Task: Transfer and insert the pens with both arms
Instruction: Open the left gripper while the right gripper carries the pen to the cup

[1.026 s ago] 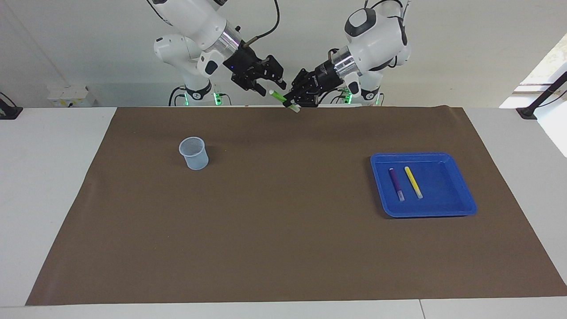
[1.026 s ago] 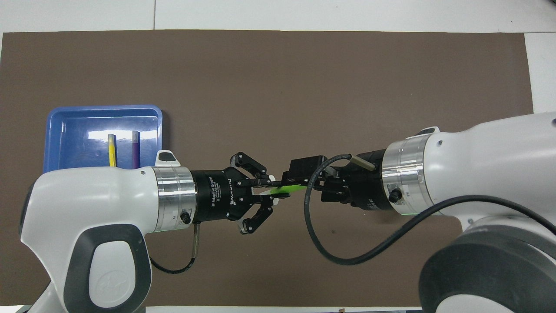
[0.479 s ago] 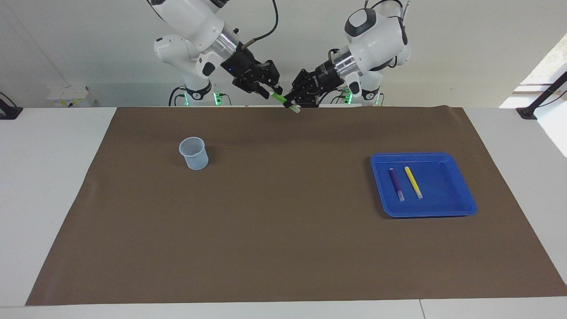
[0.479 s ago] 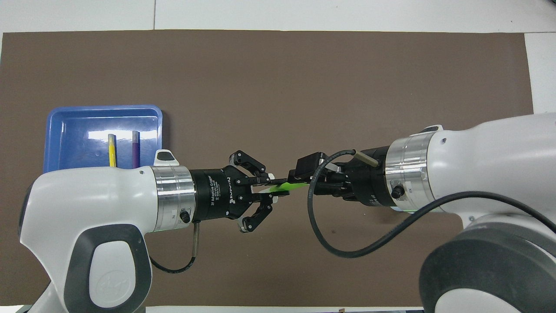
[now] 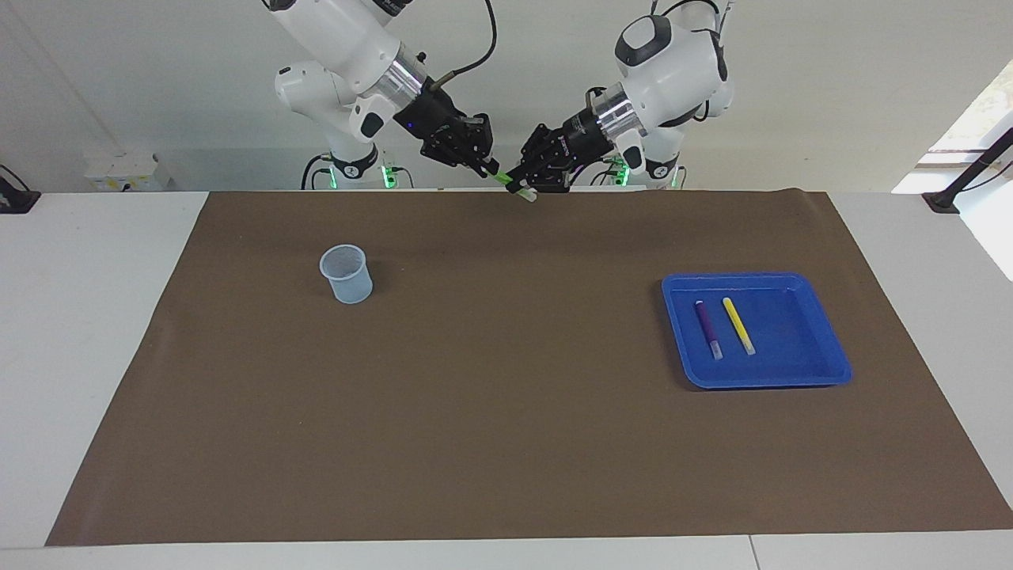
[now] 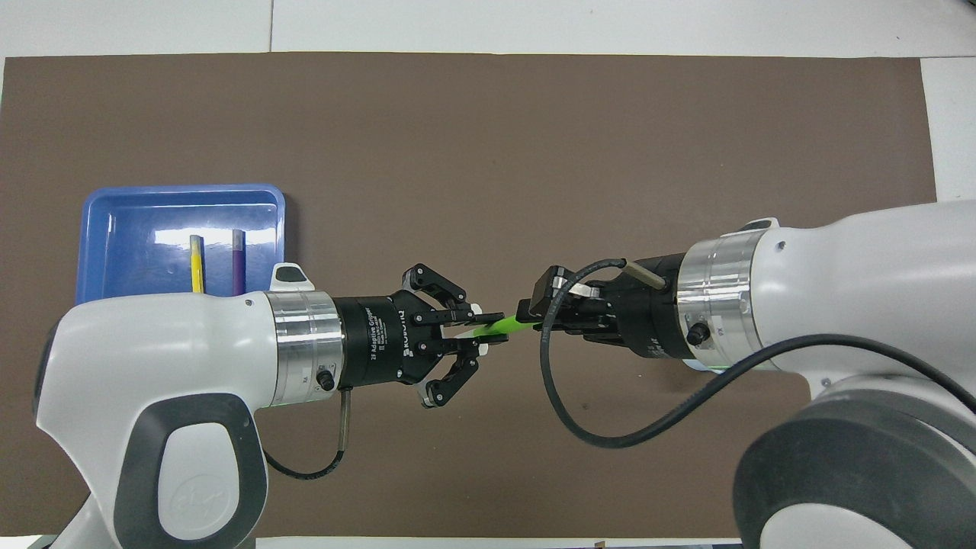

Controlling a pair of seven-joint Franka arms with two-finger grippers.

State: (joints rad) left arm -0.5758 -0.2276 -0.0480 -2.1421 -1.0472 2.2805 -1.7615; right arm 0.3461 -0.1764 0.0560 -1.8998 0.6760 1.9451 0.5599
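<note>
- In the overhead view the left arm covers the near ends of the yellow pen and purple pen in the blue tray.
- The clear cup, toward the right arm's end, shows whole only in the facing view.
- We see the left gripper clamped on the green pen, held in the air over the middle of the mat.
- The right gripper sits at the pen's other end; its jaws have closed.
</note>
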